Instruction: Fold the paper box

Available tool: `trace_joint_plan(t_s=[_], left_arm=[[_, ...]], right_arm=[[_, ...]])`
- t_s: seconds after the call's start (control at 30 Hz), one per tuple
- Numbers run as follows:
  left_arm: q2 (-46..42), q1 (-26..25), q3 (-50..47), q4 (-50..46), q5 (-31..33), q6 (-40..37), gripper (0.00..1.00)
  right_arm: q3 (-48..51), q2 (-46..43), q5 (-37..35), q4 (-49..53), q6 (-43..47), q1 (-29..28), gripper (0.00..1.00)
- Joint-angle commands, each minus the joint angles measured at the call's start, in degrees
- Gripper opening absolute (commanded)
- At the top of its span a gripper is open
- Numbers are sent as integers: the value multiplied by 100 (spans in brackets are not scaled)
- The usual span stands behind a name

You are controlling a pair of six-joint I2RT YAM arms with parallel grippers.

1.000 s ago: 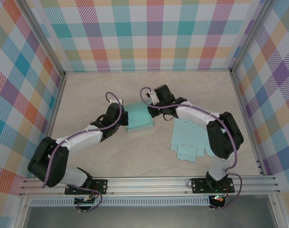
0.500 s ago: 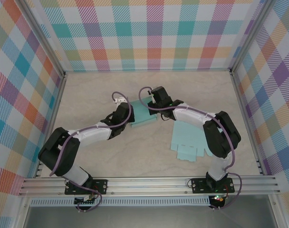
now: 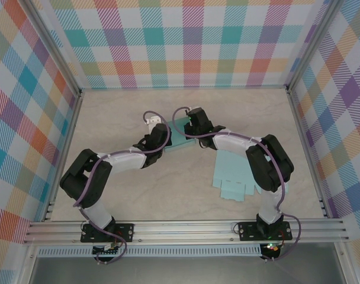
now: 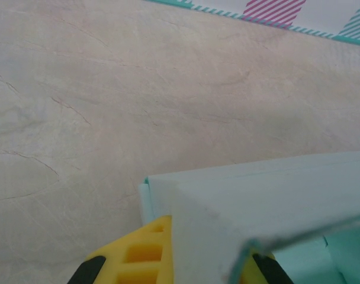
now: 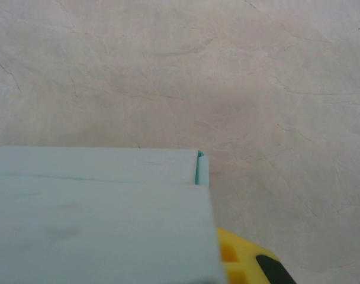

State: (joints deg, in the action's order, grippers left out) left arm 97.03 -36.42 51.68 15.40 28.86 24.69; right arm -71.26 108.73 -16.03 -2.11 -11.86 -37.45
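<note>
The teal paper box (image 3: 179, 139) lies in the middle of the table, pinched from both sides. My left gripper (image 3: 163, 138) is shut on its left edge. In the left wrist view a pale box panel (image 4: 257, 195) runs between my yellow fingers (image 4: 138, 254). My right gripper (image 3: 192, 131) is shut on the box's right edge. The right wrist view has the box panel (image 5: 97, 219) covering most of the jaws, with one yellow finger (image 5: 239, 257) showing beside it. A narrow folded flap (image 5: 201, 168) stands at the panel's far corner.
A second teal box blank (image 3: 234, 170) lies flat on the table to the right, under my right forearm. Plaid walls close the table (image 3: 109, 112) at the back and on both sides. Bare tabletop lies behind and to the left of the box.
My left arm moved right and forward, still holding the box's left edge. The right gripper closed slightly. The box shifted toward the back and now looks narrower from above.
</note>
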Motion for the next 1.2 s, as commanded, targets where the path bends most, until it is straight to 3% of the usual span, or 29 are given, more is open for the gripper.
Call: trace_joint_plan(t_s=[0.0,0.73,1.17], left_arm=[[106,-242,126,624,-666,202,0],[69,-408,-758,1008,-720,311,0],[-18,-658,-1616,1445,-365,62,2]], right_arm=[[162,158,920,-463,-209,-236,2],[1088,-96,1013,-752,-344,-240,1],[2189,-179,733,-1778,-203,-263,1]])
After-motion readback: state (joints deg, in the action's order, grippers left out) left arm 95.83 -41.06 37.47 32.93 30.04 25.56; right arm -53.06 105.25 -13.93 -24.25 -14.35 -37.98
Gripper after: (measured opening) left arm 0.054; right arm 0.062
